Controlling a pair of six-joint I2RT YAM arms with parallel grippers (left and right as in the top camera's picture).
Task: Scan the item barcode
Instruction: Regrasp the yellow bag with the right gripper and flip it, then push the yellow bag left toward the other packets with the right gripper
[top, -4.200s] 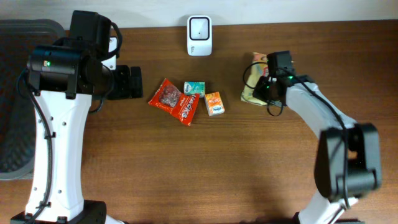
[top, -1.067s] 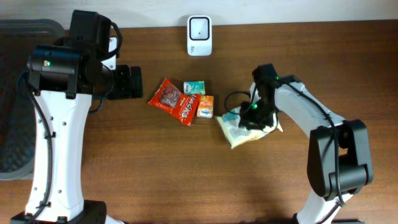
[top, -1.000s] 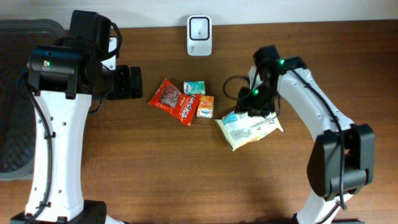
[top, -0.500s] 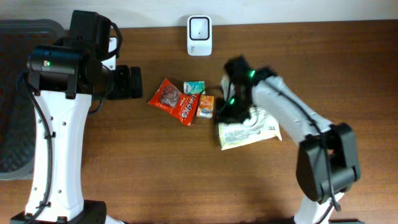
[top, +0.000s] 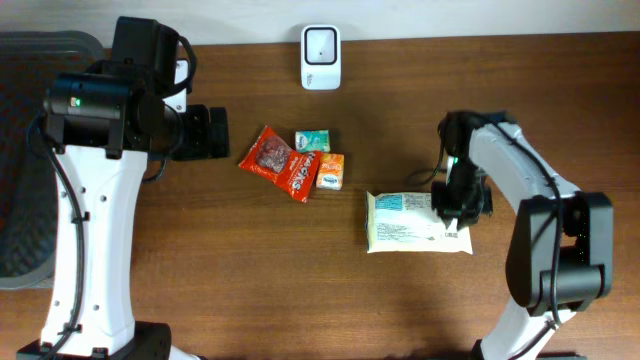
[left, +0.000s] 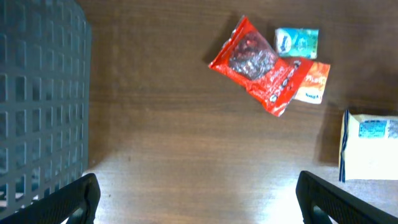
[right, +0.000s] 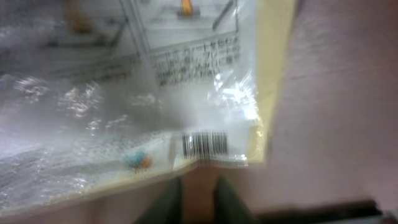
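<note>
**Overhead.** Pale yellow packet (top: 410, 222) lay flat on the brown surface (top: 250, 290), right of centre. Right claw (top: 455, 207) sat at the packet's right end. White scanner (top: 320, 44) stood at the far edge, well apart from the packet. Red snack bag (top: 280, 160), teal box (top: 312, 141) and orange box (top: 332, 170) huddled together to the packet's left.

**Left wrist.** Left claw (left: 198, 183) was spread wide and held nothing. Grey mesh basket (left: 37, 93) at left.

**Right wrist.** View blurred. Barcode (right: 204, 144) showed near the packet's edge. Fingers (right: 169, 198) were drawn close with a narrow gap, just below that edge. Could not tell whether they pinched it.
</note>
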